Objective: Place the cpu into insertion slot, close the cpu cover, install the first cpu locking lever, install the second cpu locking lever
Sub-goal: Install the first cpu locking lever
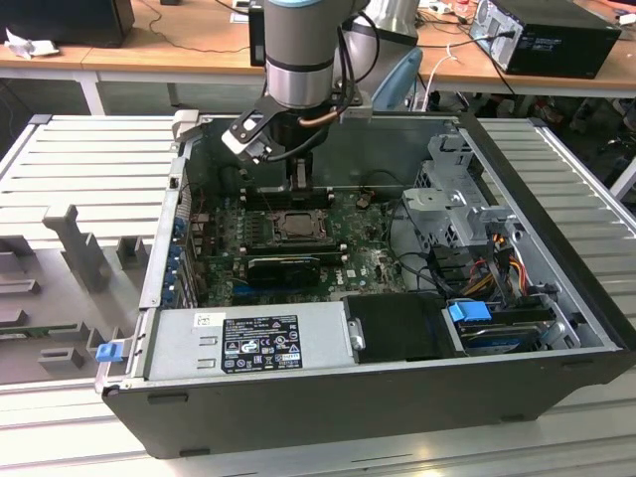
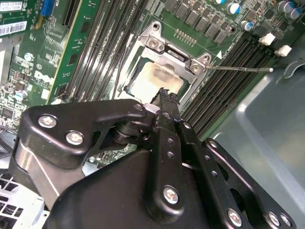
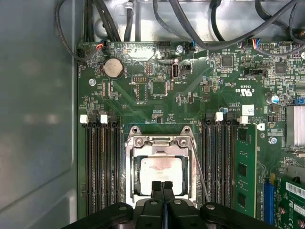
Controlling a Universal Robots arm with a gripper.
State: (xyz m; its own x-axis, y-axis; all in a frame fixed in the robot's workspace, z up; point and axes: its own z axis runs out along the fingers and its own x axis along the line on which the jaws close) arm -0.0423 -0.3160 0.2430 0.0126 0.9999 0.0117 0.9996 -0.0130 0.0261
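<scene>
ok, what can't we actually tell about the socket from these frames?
- First wrist view: the gripper covers one edge of the cpu cover and part of the cpu, so any latching there is hidden.
- First wrist view: the locking lever runs under the gripper, which hides its end.
- Second wrist view: the gripper blocks whether it touches the cpu.
- Exterior view: the insertion slot is too small to judge the levers.

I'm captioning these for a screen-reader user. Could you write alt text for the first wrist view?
The gripper, its tips pressed together, hangs at the near edge of the cpu, whose pale face shows through the window of the cpu cover lying flat over it. Around them is a green motherboard, with black memory slots on both sides.
</scene>
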